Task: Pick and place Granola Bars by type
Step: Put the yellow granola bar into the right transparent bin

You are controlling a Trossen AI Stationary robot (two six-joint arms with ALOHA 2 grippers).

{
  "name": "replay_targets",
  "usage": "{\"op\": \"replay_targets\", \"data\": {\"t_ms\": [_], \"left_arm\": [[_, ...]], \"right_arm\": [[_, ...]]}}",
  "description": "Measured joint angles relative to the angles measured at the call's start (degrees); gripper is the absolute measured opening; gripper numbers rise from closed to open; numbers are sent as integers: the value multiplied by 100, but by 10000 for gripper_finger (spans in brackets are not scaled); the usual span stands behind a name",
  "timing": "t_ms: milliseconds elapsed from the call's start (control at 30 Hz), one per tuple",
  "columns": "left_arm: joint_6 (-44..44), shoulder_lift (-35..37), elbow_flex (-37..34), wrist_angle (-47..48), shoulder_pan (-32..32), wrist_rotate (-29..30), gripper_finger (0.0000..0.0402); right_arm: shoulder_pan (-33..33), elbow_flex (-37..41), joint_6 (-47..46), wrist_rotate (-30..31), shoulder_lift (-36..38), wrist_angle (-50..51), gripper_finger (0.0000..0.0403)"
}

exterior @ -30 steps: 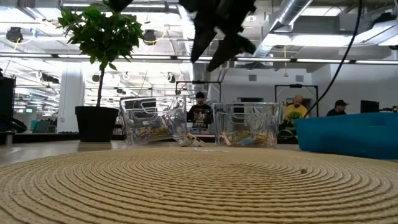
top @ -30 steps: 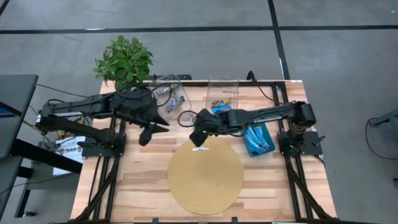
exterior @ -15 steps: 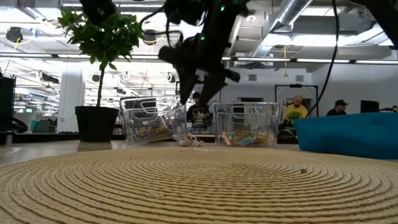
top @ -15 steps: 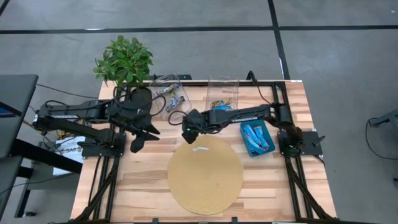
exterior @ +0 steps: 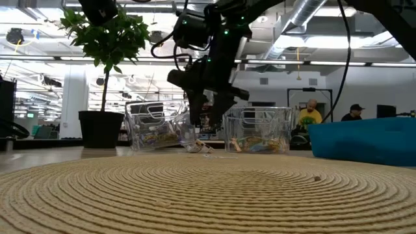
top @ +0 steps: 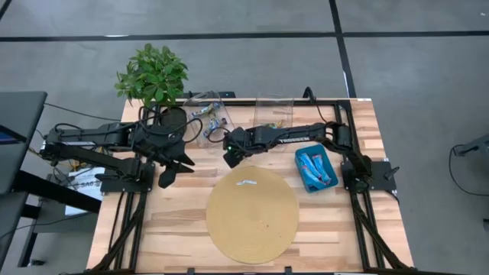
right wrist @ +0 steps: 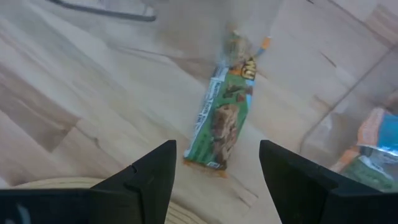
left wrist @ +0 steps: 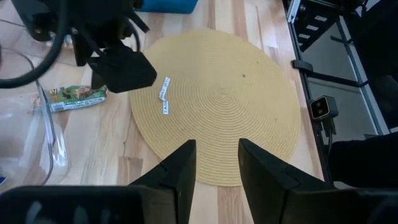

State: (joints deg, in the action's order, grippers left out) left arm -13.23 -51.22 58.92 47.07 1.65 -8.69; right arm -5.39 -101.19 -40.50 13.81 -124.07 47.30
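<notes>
A green-wrapped granola bar (right wrist: 224,118) lies flat on the wooden table between the round woven mat (top: 252,215) and the clear bins; it also shows in the left wrist view (left wrist: 78,98). My right gripper (right wrist: 217,180) hovers open just above it, over the table's far middle (top: 229,156), one finger on either side and touching nothing. My left gripper (top: 170,173) is open and empty at the table's left, and in its own wrist view (left wrist: 214,168) it faces the mat. Several blue bars (top: 315,169) lie in the teal tray (top: 330,162).
Two clear bins (top: 208,116) (top: 273,114) with bars in them stand at the far edge, and a potted plant (top: 153,76) stands at the far left. Two small white scraps (left wrist: 165,96) lie on the mat's far part. The teal tray is to the mat's right.
My right gripper has gone from above the mat's far edge toward the table's far left, to the bins, and has come down over the green bar. My left gripper has drawn back a little toward the table's left edge.
</notes>
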Motion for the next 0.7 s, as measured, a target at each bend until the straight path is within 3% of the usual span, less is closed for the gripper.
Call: {"op": "replay_targets", "data": {"t_ms": [700], "left_arm": [[2, -1, 0, 0, 0, 2, 111]], "right_arm": [[-171, 199, 29, -469, 0, -279, 223]]}}
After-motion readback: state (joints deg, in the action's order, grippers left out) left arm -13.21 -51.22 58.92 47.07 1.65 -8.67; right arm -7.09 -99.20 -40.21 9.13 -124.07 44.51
